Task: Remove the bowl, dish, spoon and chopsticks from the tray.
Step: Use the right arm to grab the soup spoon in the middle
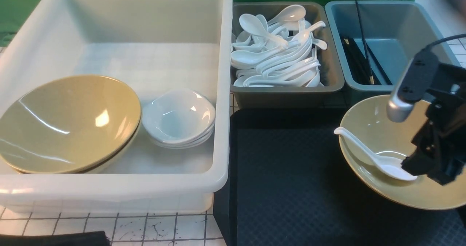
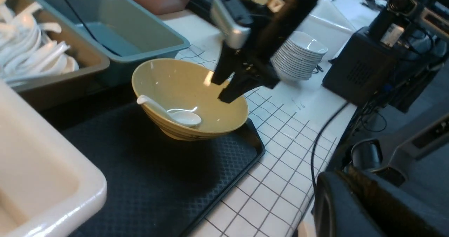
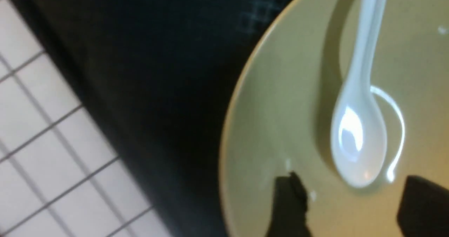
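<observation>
While the tray (image 1: pixel 291 173) fills the lower middle of the front view, the bowl (image 1: pixel 367 122) sits at its lower right with the spoon (image 1: pixel 378 158) inside, handle over the left rim. The right tool (image 3: pixel 354 209) hangs open, straddling the scoop's tip. Picking up the spoon seems in hand; next it likely must lower and close. I cannot tell the left tool's state.
</observation>
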